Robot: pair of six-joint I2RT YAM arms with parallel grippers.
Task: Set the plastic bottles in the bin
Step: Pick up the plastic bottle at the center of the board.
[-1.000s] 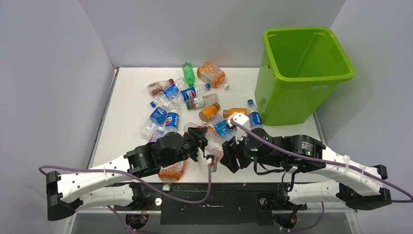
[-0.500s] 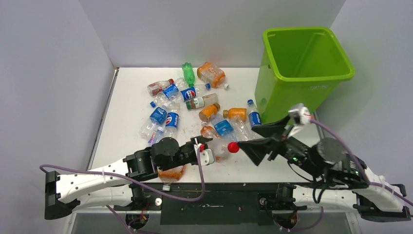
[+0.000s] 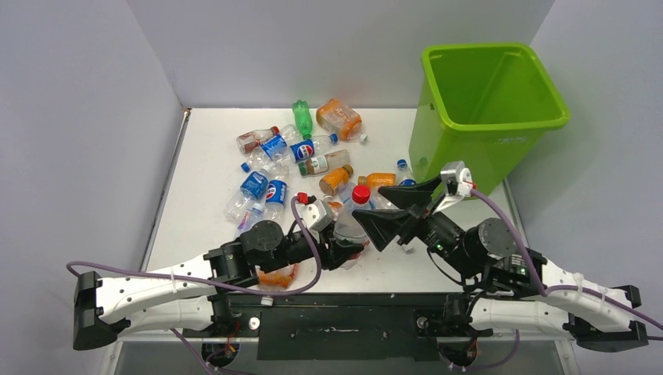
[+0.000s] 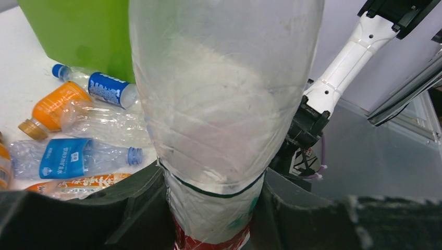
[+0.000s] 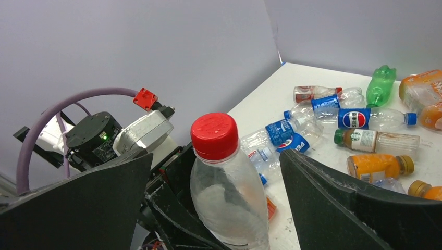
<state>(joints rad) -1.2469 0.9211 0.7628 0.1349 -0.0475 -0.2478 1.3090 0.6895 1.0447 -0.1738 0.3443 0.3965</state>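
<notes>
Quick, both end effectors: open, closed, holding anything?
Left end effector: closed on the red-capped clear bottle, held upright.
Right end effector: open, jaws flanking that bottle's cap, not gripping.

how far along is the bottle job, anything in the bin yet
Done: nothing that shows; no bottle is visible in the bin. In hand: the left gripper holds a red-capped bottle upright, and the right gripper is open around its top, not gripping. Left: that bottle plus the pile on the table.
</notes>
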